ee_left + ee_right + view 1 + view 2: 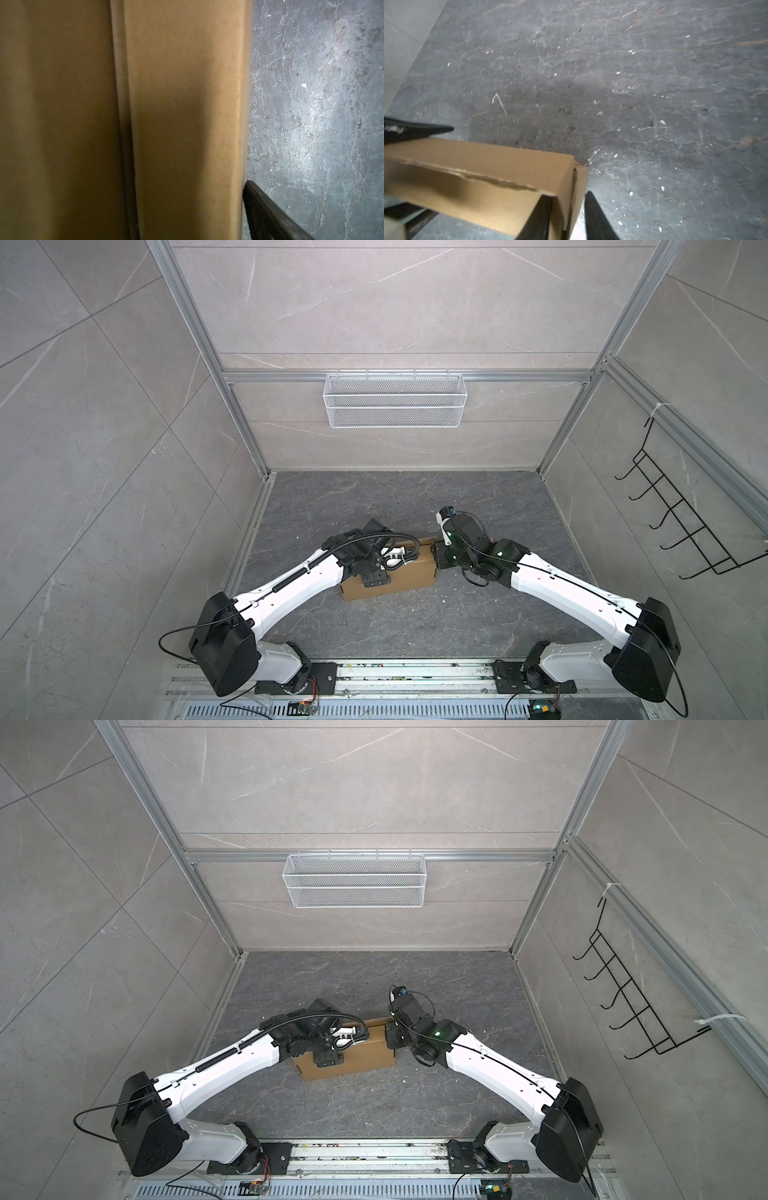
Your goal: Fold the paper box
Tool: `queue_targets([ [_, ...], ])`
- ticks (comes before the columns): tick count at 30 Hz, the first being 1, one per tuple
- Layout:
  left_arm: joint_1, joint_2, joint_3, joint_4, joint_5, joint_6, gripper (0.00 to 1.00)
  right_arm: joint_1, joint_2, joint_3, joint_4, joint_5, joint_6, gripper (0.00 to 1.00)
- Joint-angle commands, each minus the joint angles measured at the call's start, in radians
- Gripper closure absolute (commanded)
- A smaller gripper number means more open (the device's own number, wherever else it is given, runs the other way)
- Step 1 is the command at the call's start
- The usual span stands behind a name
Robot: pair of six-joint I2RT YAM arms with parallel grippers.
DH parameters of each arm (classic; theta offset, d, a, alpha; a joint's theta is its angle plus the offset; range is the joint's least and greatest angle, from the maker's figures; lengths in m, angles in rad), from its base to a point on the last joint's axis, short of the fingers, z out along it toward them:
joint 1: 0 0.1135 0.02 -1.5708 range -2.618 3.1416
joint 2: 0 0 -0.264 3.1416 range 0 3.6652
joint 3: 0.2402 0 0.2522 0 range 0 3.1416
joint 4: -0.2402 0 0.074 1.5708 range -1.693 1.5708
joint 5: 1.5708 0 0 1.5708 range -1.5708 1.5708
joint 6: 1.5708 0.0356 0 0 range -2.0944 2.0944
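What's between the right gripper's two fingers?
The end wall of the plain brown cardboard box, straddled by the right gripper; right wrist view shows it.

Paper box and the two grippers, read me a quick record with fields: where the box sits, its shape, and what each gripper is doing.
box: on the dark table, between the two arms
shape: walls up, box-shaped; lid state unclear
left gripper: over the box, one finger beside its edge; grip unclear
right gripper: at the box's end, jaws open astride the end wall, one inside, one outside
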Motion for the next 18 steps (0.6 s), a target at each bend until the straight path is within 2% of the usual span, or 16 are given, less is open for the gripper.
queue_targets([
  [1, -0.007, -0.010, -0.016, 0.025, -0.011, 0.027, 0.20, -0.019, -0.047, 0.032, -0.070, -0.104, -0.027, 0.62],
  [3, -0.007, -0.009, -0.021, 0.032, -0.014, 0.031, 0.20, -0.051, -0.072, 0.038, -0.084, -0.180, -0.042, 0.58],
  [6, -0.007, -0.008, -0.024, 0.039, -0.014, 0.036, 0.20, -0.129, -0.096, 0.051, -0.105, -0.353, -0.045, 0.55],
  [8, -0.008, -0.004, -0.023, 0.039, -0.013, 0.035, 0.20, -0.199, -0.098, 0.056, -0.109, -0.486, -0.021, 0.54],
  [10, -0.010, -0.001, -0.024, 0.042, -0.013, 0.033, 0.20, -0.256, -0.097, 0.059, -0.111, -0.562, 0.015, 0.54],
  [14, -0.020, -0.001, -0.031, 0.045, -0.024, 0.036, 0.20, -0.331, -0.072, 0.085, -0.126, -0.619, 0.119, 0.54],
  [18, -0.032, -0.009, -0.043, 0.056, -0.039, 0.036, 0.20, -0.338, -0.016, 0.116, -0.131, -0.641, 0.232, 0.54],
])
